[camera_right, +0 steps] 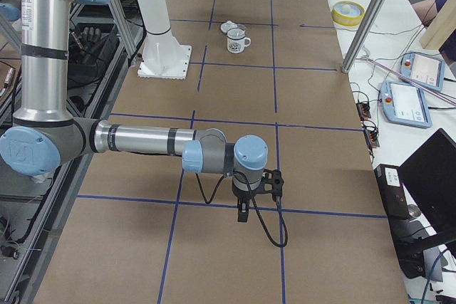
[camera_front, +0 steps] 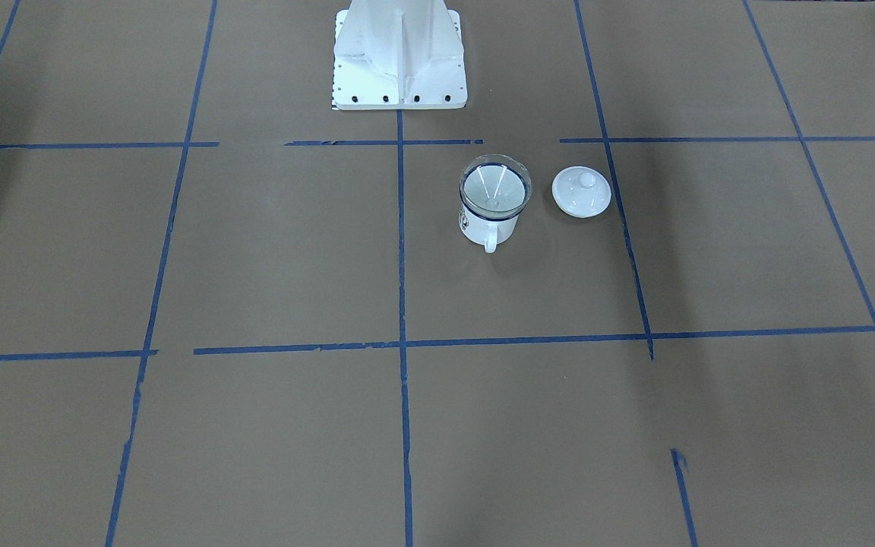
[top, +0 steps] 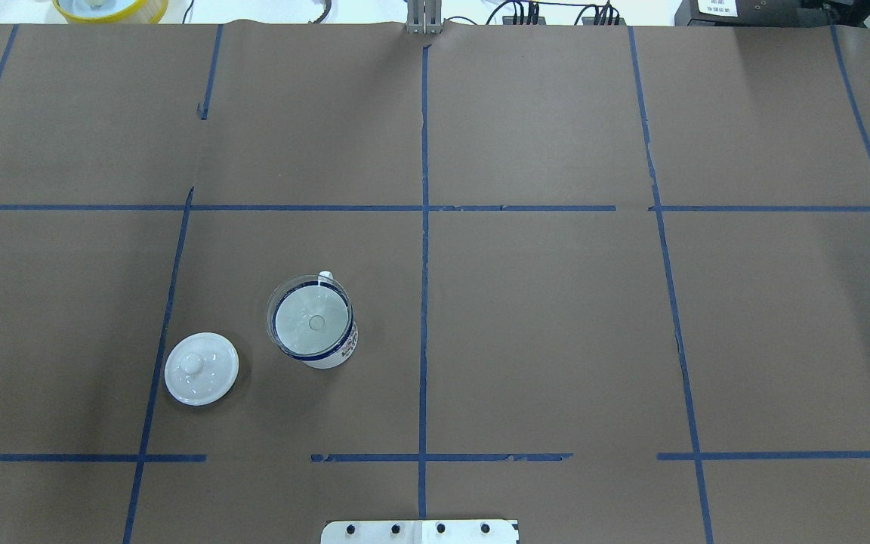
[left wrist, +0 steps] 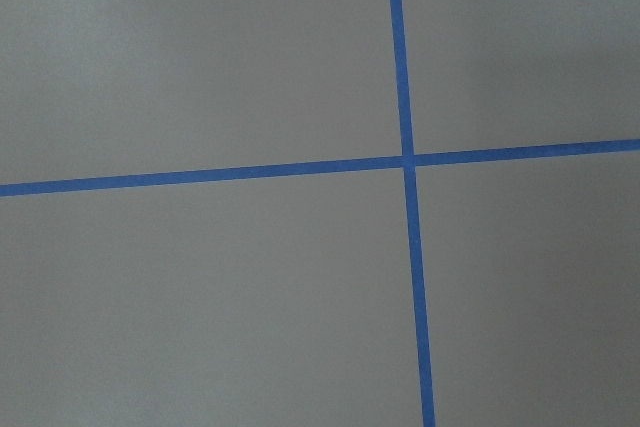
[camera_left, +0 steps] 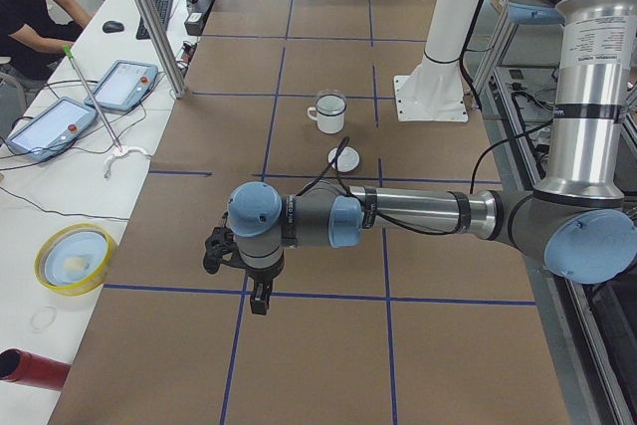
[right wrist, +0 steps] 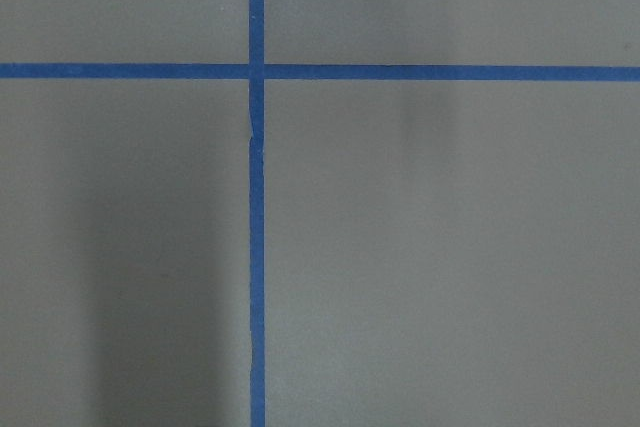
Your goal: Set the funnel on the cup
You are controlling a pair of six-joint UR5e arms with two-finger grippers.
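Clear funnel (camera_front: pixel 495 190), 1, sits on 1 cup (camera_front: pixel 485 229); 1 lid (camera_front: pixel 581 192) beside.

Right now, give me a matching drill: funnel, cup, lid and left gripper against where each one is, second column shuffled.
Things:
1. funnel
2. cup
3. lid
4. left gripper

Places:
A. lies on the table beside the cup, knob up
B. hangs over bare table, far from the cup
C. sits in the cup's mouth
D. stands upright on the table, white with a dark blue rim

Pairs: 1-C, 2-D, 3-A, 4-B
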